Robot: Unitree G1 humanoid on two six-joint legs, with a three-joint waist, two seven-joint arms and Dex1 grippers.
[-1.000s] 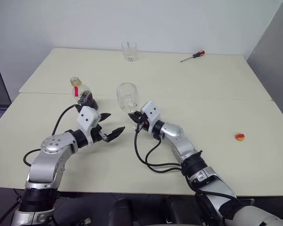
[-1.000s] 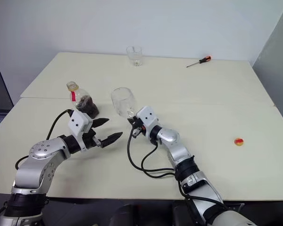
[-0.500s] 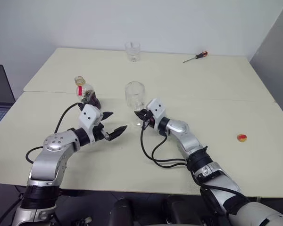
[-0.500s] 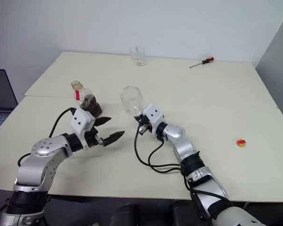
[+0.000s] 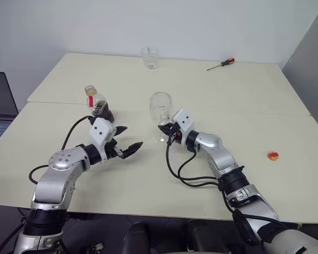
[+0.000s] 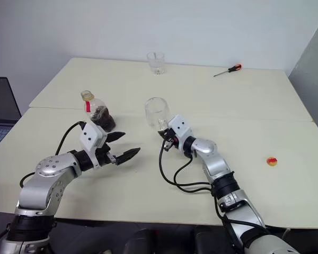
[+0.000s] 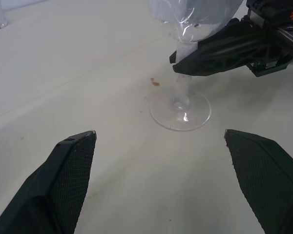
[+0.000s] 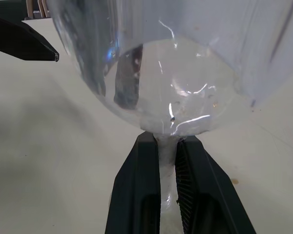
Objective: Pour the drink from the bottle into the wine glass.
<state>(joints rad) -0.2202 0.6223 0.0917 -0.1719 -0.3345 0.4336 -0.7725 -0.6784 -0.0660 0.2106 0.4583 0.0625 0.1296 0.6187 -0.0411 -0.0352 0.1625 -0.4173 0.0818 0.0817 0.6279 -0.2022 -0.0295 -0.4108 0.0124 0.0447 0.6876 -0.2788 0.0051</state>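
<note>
While the right gripper (image 8: 167,146) is pinching the wine glass (image 5: 160,107) by its stem, jaws pressed against it, the glass is standing upright mid-counter (image 5: 244,100), its foot seemingly touching down. Just left, the left gripper (image 5: 126,141) is hovering with jaws spread, the bottle (image 5: 97,105) standing behind it.

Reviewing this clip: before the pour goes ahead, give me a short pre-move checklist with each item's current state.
1. Clear stemmed wine glass upright, foot on the cream table: ok.
2. Right gripper clamped on the glass stem: ok.
3. Left gripper holding the small clear plastic bottle of dark brown drink: not ok; fingers open, empty, bottle stands behind it.
4. Bottle uncapped: ok; yellow-red cap lies at the table's right.
5. Glass empty: ok.
</note>
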